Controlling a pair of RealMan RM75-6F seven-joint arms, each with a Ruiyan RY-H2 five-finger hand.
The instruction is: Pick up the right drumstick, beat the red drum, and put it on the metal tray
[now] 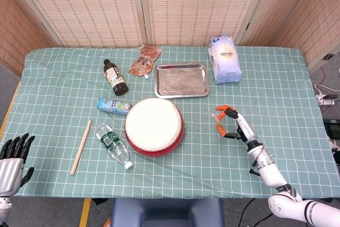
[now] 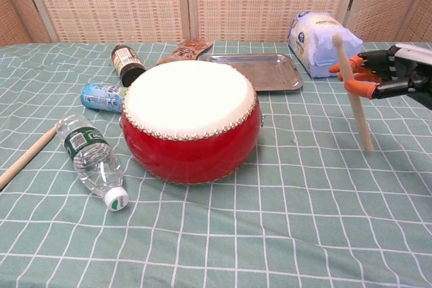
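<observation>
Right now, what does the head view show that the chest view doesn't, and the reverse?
Only the head view shows the left hand, open at the table's near left corner, and the left drumstick whole. Only the chest view shows the right drumstick nearly upright in the right hand, plus the red drum shell's side. Both show the metal tray, water bottle, blue can, dark bottle, brown pouch and white bag.

High head view; low, nearer chest view

Right drumstick (image 2: 353, 92) near-upright (pinched mid-shaft), right of red drum (image 2: 192, 121); metal tray (image 2: 260, 71) behind.
</observation>
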